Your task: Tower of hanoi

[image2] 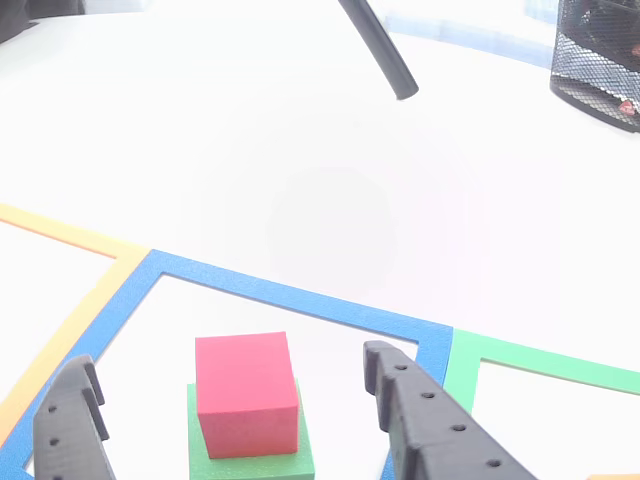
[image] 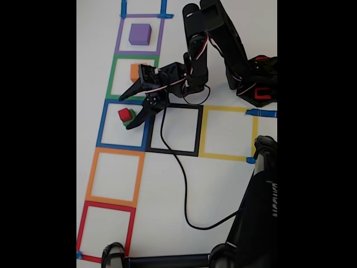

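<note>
The small red foam-like cube (image2: 246, 392) sits on the flatter green cube (image2: 250, 452) inside the blue tape square (image: 102, 125) near the white table's (image: 223, 184) left edge; the black gripper (image2: 230, 395) stands spread, holding nothing, astride them; the red cube is probably light, slightly soft; pinch its side faces.

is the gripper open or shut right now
Open. In the other view its fingers stand apart on either side of the red cube, which sits on the green cube, touching neither.

Bright, washed-out glare; soft focus
</note>
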Controlling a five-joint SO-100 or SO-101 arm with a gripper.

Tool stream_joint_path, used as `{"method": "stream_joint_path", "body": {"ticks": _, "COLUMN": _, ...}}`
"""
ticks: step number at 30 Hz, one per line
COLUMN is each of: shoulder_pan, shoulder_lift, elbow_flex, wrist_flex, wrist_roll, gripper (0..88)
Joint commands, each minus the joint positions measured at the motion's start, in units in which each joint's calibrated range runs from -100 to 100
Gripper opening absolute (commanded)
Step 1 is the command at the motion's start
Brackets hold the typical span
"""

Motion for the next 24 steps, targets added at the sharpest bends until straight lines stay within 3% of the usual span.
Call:
{"method": "stream_joint_path", "body": {"ticks": 1, "shoulder_pan": -1.5, "shoulder_lift": 0.2, "elbow_flex": -1.9, "wrist_flex": -1.5, "wrist_roll": 0.4, "gripper": 27.9}}
{"method": "stream_joint_path", "body": {"ticks": 12, "shoulder_pan": -4.0, "shoulder_lift": 2.3, "elbow_flex": -2.2, "wrist_flex": -2.8, "wrist_roll": 0.4, "gripper": 25.5}}
{"method": "stream_joint_path", "body": {"ticks": 24, "shoulder_pan": -4.7, "shoulder_lift": 3.0, "elbow_flex": -2.6, "wrist_flex": -3.1, "wrist_roll": 0.4, "gripper": 13.6}}
